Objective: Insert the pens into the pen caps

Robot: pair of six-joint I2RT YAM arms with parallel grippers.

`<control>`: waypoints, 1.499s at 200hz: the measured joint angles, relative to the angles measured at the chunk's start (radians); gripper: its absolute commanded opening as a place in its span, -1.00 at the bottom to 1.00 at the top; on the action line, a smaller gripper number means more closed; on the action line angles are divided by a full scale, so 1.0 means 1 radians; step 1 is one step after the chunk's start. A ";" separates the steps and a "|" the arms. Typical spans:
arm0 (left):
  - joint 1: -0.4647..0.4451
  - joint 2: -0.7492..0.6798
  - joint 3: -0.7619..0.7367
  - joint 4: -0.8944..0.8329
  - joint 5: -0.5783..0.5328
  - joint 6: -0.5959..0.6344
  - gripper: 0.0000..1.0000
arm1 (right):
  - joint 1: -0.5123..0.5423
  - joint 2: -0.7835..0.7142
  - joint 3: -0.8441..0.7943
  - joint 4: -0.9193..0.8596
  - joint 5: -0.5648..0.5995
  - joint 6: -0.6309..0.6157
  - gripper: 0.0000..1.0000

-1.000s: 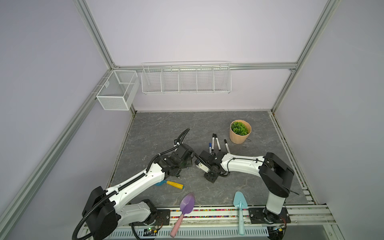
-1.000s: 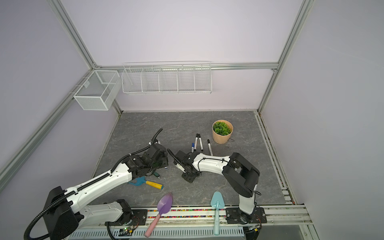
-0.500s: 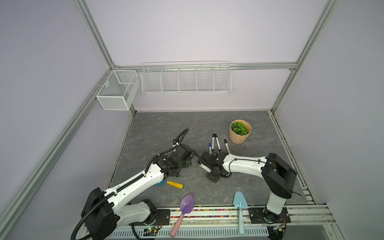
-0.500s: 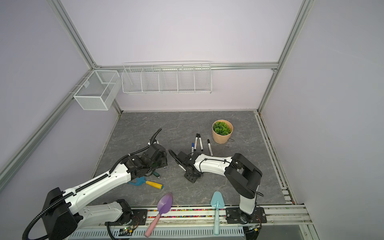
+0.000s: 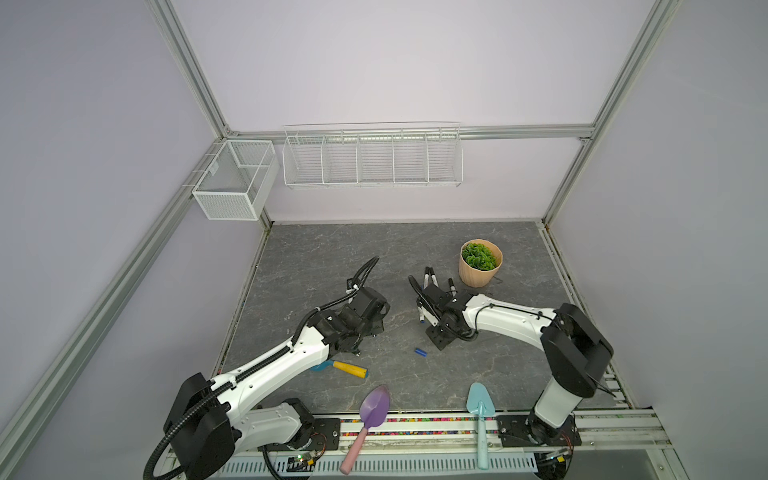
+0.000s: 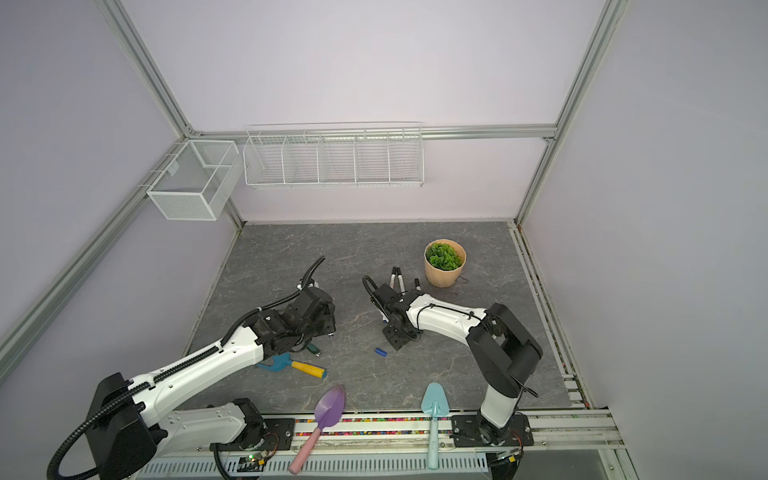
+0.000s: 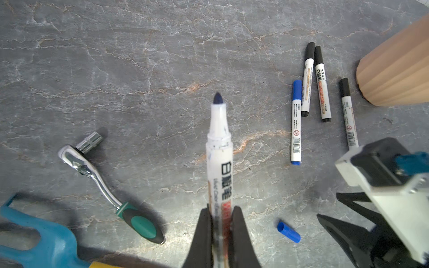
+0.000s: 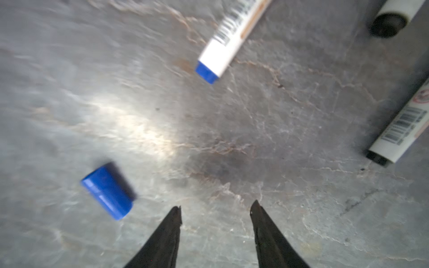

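My left gripper [image 7: 220, 215] is shut on the barrel of an uncapped white pen [image 7: 219, 148], whose dark blue tip points away from the camera. A loose blue pen cap [image 7: 288, 232] lies on the grey floor in both top views [image 5: 420, 352], between the two arms. My right gripper [image 8: 216, 212] hovers low over the floor, open and empty. In the right wrist view the blue cap [image 8: 108, 192] lies just beside one fingertip. Several capped pens lie near the pot, one with a blue cap [image 7: 296, 123] and the others black [image 7: 322, 83].
A green-handled ratchet wrench [image 7: 97, 176] and a blue tool with a yellow handle [image 5: 345, 368] lie by the left arm. A plant pot [image 5: 480, 264] stands behind the pens. A purple trowel [image 5: 374, 409] and a teal trowel [image 5: 481, 403] rest at the front edge.
The two grippers have drawn apart. The right jaws have widened, and the blue cap now lies loose on the floor beside them. The left gripper still holds its pen.
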 measured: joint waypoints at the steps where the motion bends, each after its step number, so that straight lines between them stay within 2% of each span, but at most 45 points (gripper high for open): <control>1: 0.000 0.000 0.000 0.000 0.000 0.000 -1.00 | 0.000 -0.003 0.002 0.000 -0.006 -0.002 0.21; 27: 0.000 0.001 0.000 0.000 0.000 0.000 -1.00 | 0.021 -0.026 0.051 -0.003 -0.130 0.017 0.32; 45: 0.000 0.001 0.000 0.000 -0.001 0.000 -1.00 | 0.075 -0.004 0.084 -0.014 -0.161 0.015 0.37; 68: 0.000 0.000 0.000 0.000 -0.008 0.000 -1.00 | 0.161 0.058 0.121 -0.032 -0.147 0.005 0.34; 99: 0.000 -0.018 -0.001 -0.002 -0.028 0.000 -1.00 | 0.229 0.121 0.122 -0.075 -0.066 -0.016 0.22; 147: 0.000 -0.031 -0.001 -0.016 -0.050 0.000 -1.00 | 0.232 0.130 0.072 -0.115 0.029 -0.007 0.10; 174: 0.000 -0.032 -0.001 -0.022 -0.058 0.000 -1.00 | 0.227 0.148 0.065 -0.115 0.043 0.004 0.06; 250: 0.000 -0.039 -0.002 -0.037 -0.068 -0.001 -1.00 | 0.199 0.142 0.058 -0.079 0.039 -0.010 0.06; 274: 0.000 -0.039 -0.010 -0.037 -0.068 -0.005 -1.00 | 0.201 0.066 0.025 -0.063 0.019 -0.029 0.09; 300: 0.000 -0.039 -0.016 -0.037 -0.068 -0.008 -1.00 | 0.201 -0.005 0.021 -0.058 -0.062 -0.050 0.07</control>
